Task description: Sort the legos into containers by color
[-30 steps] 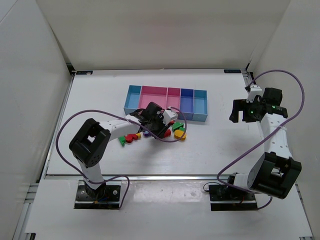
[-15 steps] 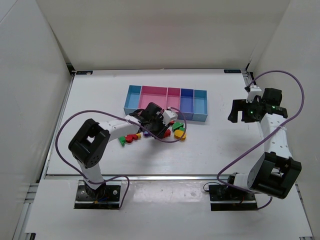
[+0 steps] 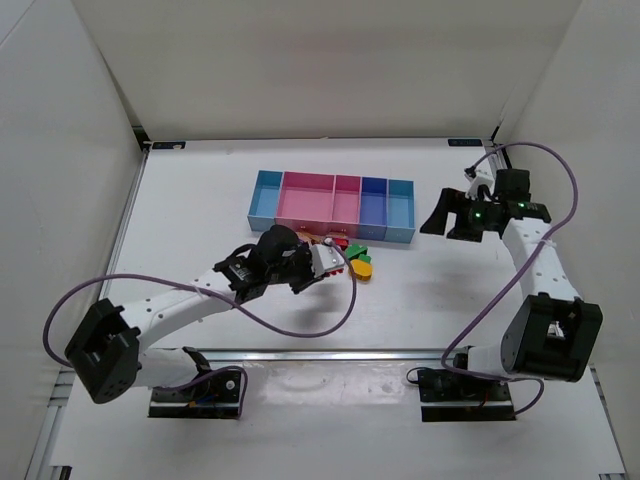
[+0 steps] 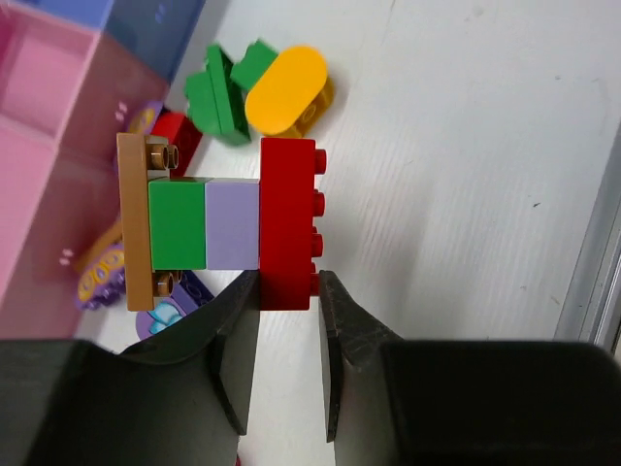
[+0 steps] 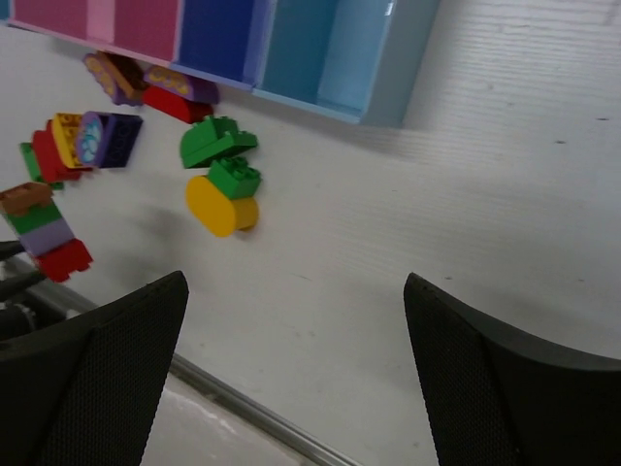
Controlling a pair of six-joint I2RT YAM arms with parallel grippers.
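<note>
My left gripper (image 4: 289,286) is shut on the end of a red brick (image 4: 287,218). That brick is joined in a stack with a lilac brick (image 4: 233,223), a green brick (image 4: 178,223) and a brown plate (image 4: 134,223). The stack (image 5: 44,233) hangs above the table, in front of the containers (image 3: 330,178). More legos lie below: a yellow oval (image 4: 286,89), green pieces (image 4: 218,92), a red one (image 4: 175,136) and purple ones (image 4: 175,301). My right gripper (image 3: 437,222) hovers open and empty, right of the light blue end bin (image 3: 401,187).
Loose legos crowd the front wall of the containers (image 5: 291,49): a yellow oval (image 5: 218,206), green pieces (image 5: 218,141), a dark purple piece (image 5: 112,136). The left arm's purple cable (image 3: 300,325) loops over the table. The table's metal front edge (image 5: 243,413) runs near.
The left arm has dropped its elbow and stretched out, and its gripper has closed on the stack and lifted it. The right gripper has swung left toward the containers.
</note>
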